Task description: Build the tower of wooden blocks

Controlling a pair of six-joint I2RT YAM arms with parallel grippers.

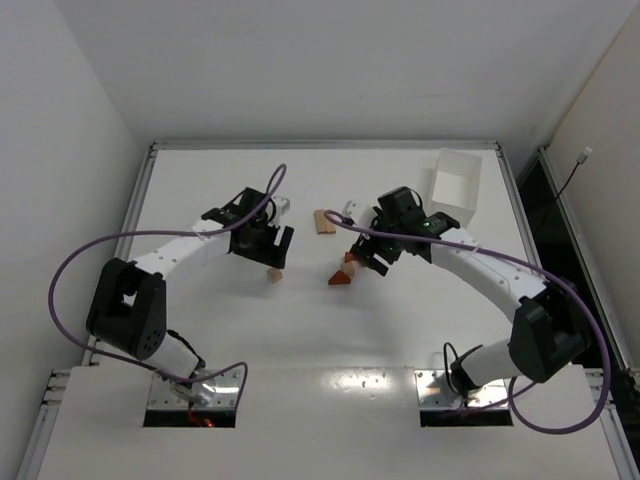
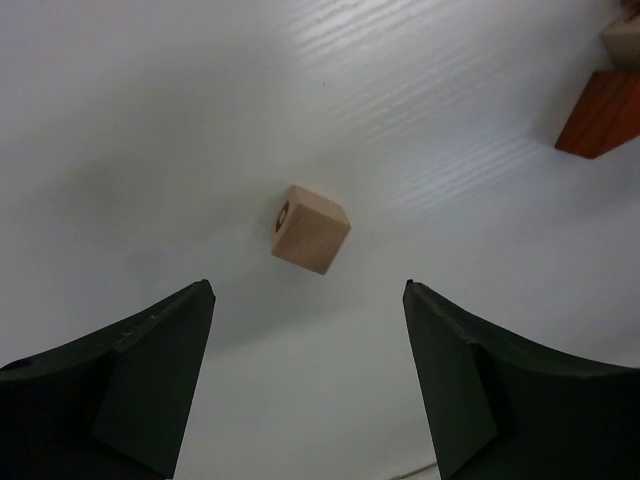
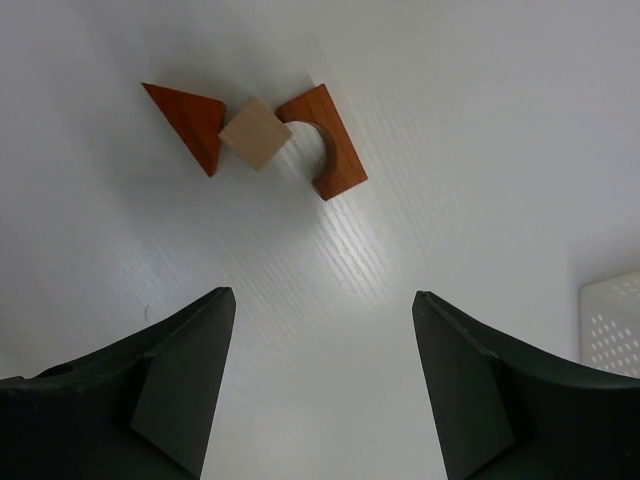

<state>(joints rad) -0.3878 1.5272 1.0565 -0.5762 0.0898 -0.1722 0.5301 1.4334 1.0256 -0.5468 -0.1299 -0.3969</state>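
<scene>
No tower stands; the blocks lie loose on the white table. A tan cube (image 1: 274, 274) lies just below my left gripper (image 1: 270, 246); in the left wrist view the cube (image 2: 310, 229) lies just ahead of the open, empty left gripper (image 2: 308, 290). A reddish-brown triangular wedge (image 3: 190, 122), a small tan cube (image 3: 256, 133) and a reddish-brown arch block (image 3: 325, 140) lie touching in a row ahead of my open, empty right gripper (image 3: 322, 295). From above, the wedge (image 1: 340, 279) lies beside the right gripper (image 1: 366, 258). Tan rectangular pieces (image 1: 323, 222) lie further back.
A white rectangular tray (image 1: 455, 185) stands at the back right; its perforated corner (image 3: 610, 320) shows at the right edge of the right wrist view. Purple cables loop over both arms. The reddish-brown wedge (image 2: 600, 115) shows at the top right of the left wrist view.
</scene>
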